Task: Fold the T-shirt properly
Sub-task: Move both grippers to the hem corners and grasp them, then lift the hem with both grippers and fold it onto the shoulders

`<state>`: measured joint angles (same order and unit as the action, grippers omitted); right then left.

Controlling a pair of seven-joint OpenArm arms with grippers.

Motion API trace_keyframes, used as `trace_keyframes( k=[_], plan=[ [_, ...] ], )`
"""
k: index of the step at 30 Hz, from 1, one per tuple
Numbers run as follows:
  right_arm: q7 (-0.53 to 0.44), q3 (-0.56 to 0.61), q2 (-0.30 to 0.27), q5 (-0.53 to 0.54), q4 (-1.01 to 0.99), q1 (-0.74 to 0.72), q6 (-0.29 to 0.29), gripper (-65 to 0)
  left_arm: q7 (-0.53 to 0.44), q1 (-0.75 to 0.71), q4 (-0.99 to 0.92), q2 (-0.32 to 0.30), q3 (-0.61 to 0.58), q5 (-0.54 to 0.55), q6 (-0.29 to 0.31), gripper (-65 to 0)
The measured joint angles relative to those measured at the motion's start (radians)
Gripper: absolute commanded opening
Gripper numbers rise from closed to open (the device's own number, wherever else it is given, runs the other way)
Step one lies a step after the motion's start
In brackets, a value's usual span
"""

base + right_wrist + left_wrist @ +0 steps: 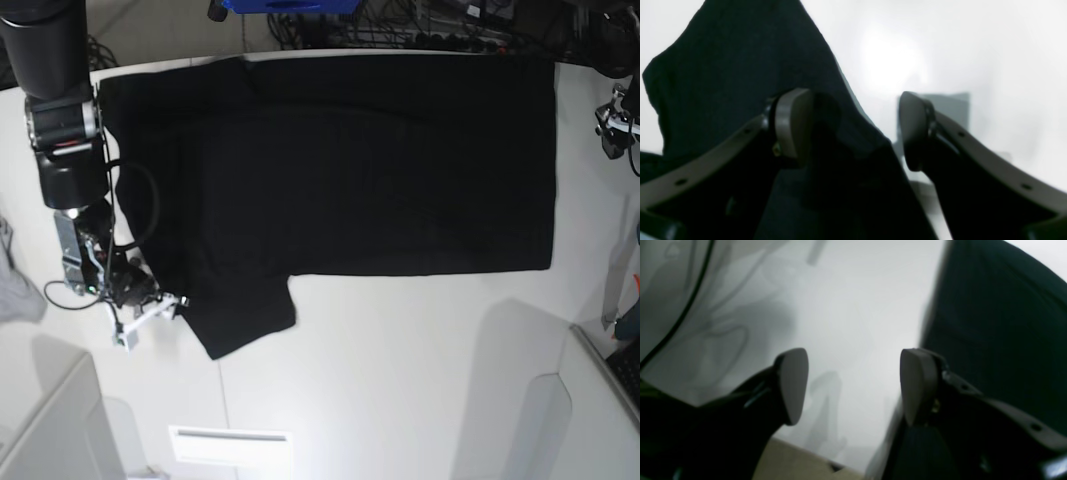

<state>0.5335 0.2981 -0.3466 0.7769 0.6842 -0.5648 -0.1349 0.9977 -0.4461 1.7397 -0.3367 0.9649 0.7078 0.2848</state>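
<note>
The T-shirt (pixel 340 170) lies spread flat, plain black side up, along the far edge of the white table (pixel 400 370), one sleeve reaching toward the near-left. The right gripper (pixel 853 130) hovers over that sleeve's edge with its fingers parted, grasping nothing (cloth lies beneath them). The left gripper (pixel 853 386) is likewise released, beside the shirt's edge over bare table.
</note>
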Motion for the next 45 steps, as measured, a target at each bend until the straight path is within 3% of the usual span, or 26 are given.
trace_keyframes(
  k=[4, 7, 12, 13, 15, 21, 24, 33, 43, 45],
  plan=[
    [-0.003, 0.004, 0.010, 0.000, 0.003, 0.000, -0.001, -29.4, 0.005, 0.063, -0.127, -0.055, 0.000, -0.004, -0.005, -23.9],
    [-0.005, 0.007, 0.026, 0.000, 0.002, 0.001, -0.001, -40.7, 0.007, 0.120, -0.168, -0.084, -0.014, -0.003, -0.002, -23.9],
    [0.000, 0.005, 0.031, 0.002, 0.001, 0.006, -0.001, -63.6, -0.003, 0.262, -0.245, -0.148, -0.169, 0.002, -0.001, -23.0],
    [0.001, 0.002, 0.030, 0.006, 0.000, 0.006, 0.000, -65.0, 0.000, 0.310, -0.291, -0.156, -0.208, -0.002, -0.007, -22.9],
    [0.014, -0.044, 0.034, 0.008, -0.002, 0.011, 0.000, -65.0, -0.005, 0.423, -0.421, -0.173, -0.306, -0.012, -0.005, -22.9],
    [0.019, -0.137, 0.028, 0.001, -0.004, 0.032, -0.002, -65.0, -0.006, 0.737, -0.692, -0.156, -0.514, -0.265, -0.004, -22.9],
    [0.024, -0.137, 0.030, 0.000, -0.004, 0.032, 0.000, -65.0, -0.014, 0.828, -0.742, -0.105, -0.534, -0.326, 0.000, -16.6],
    [0.014, -0.137, 0.031, 0.004, -0.001, 0.039, -0.001, -65.0, -0.013, 0.939, -0.860, -0.015, -0.536, -0.517, 0.000, -14.6],
    [0.016, -0.137, 0.032, 0.004, -0.001, 0.040, -0.001, -65.0, -0.117, 0.961, -0.967, -0.004, -0.536, -0.528, 0.000, -15.0],
    [0.015, -0.137, 0.032, 0.004, -0.001, 0.040, -0.001, -65.0, -0.130, 0.958, -0.972, -0.004, -0.536, -0.526, 0.000, -17.9]
  ],
)
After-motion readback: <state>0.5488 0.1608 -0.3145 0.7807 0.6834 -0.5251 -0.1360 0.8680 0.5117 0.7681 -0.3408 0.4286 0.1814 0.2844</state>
